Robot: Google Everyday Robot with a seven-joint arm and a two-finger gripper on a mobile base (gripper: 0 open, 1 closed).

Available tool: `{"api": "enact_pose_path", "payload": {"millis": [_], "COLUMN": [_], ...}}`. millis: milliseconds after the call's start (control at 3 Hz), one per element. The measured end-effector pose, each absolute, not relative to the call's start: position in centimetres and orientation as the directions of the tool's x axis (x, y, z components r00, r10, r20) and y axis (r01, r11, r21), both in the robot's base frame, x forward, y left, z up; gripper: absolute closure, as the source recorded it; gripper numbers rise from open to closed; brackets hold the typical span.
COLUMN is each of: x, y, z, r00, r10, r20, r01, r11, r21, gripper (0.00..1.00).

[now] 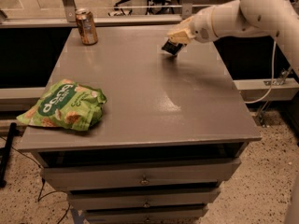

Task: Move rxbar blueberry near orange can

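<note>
The rxbar blueberry (170, 47) is a small dark navy bar, held in my gripper (176, 38) and lifted just above the grey table top (149, 87) at the far right. My gripper, on the white arm reaching in from the right, is shut on the bar's upper end; the bar hangs tilted below the fingers. The orange can (87, 26) stands upright at the table's far left corner, well to the left of the gripper.
A large green chip bag (65, 105) lies at the table's front left edge. Drawers (142, 177) sit below the table top. A metal rail and posts (67, 3) run behind the table. A cable hangs at the right.
</note>
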State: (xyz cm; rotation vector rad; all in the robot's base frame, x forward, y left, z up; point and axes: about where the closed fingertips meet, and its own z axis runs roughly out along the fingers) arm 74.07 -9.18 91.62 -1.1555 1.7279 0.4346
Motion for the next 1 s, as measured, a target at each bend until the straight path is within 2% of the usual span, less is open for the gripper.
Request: {"api": "enact_pose_path", "payload": {"millis": [667, 1000], "x": [73.5, 74.6], "y": [-7.1, -3.3], "z": [91.3, 91.1], "r00": [-0.013, 0.091], "r10": [-0.517, -0.522], "r20": [-0.856, -0.848], "r01": [-0.868, -0.888], "r11": [0.431, 0.343], "r21": [-0.247, -0.307], "gripper": [1.0, 1.0]}}
